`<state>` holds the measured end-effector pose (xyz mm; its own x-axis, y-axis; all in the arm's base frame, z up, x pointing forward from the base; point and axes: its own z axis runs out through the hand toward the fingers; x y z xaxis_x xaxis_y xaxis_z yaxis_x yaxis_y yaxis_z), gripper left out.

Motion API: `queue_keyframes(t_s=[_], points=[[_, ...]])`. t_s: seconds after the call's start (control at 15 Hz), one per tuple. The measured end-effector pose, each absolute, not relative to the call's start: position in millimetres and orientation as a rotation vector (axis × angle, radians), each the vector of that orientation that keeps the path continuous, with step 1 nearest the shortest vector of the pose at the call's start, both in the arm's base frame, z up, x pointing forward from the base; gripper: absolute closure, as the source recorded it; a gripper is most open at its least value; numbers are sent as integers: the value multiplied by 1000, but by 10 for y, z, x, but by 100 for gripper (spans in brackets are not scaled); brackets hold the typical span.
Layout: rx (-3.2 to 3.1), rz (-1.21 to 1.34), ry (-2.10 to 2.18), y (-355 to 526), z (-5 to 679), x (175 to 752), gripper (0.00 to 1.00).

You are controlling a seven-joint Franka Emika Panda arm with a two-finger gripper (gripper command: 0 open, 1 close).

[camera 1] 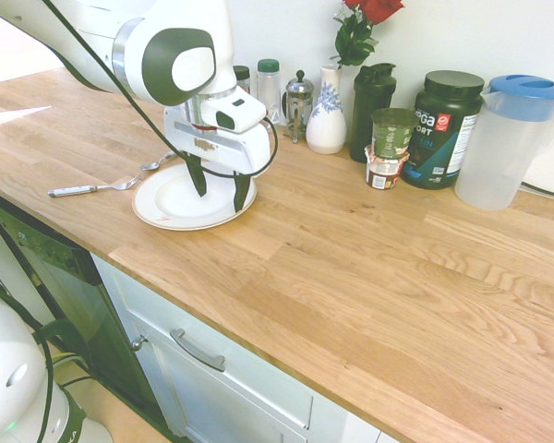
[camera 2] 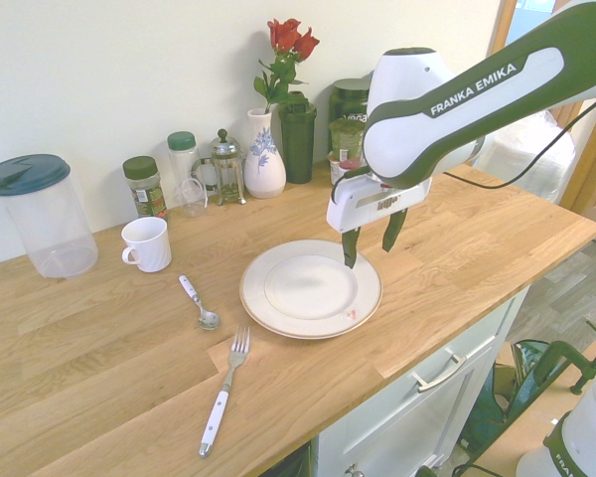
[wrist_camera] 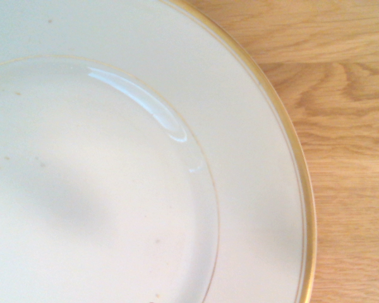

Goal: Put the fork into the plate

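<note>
The white plate [camera 1: 171, 208] [camera 2: 311, 290] [wrist_camera: 114, 164] with a thin gold rim lies on the wooden counter and holds nothing. The fork [camera 1: 92, 188] [camera 2: 223, 390], silver tines on a white handle, rests on the counter beside the plate, toward the counter's front edge. My gripper [camera 1: 220, 187] [camera 2: 372, 241] hangs open just above the plate's right edge, nothing between its fingers, well away from the fork. The wrist view shows only part of the plate and bare wood.
A spoon [camera 2: 198, 303] lies between the fork and a white mug [camera 2: 147, 243]. Along the wall stand a plastic pitcher [camera 2: 38, 214], spice jars [camera 2: 145, 186], a French press [camera 2: 223, 166], a vase with roses [camera 2: 265, 149] and dark containers [camera 1: 443, 129].
</note>
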<state>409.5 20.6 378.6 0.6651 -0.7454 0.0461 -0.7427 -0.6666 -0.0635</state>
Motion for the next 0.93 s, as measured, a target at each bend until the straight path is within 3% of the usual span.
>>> queue_keyframes(t_s=[0.47,0.93], points=[[-2773,-124,1281,412,3874,4151,0],[-2635,-130,1425,1608,3954,4021,0]])
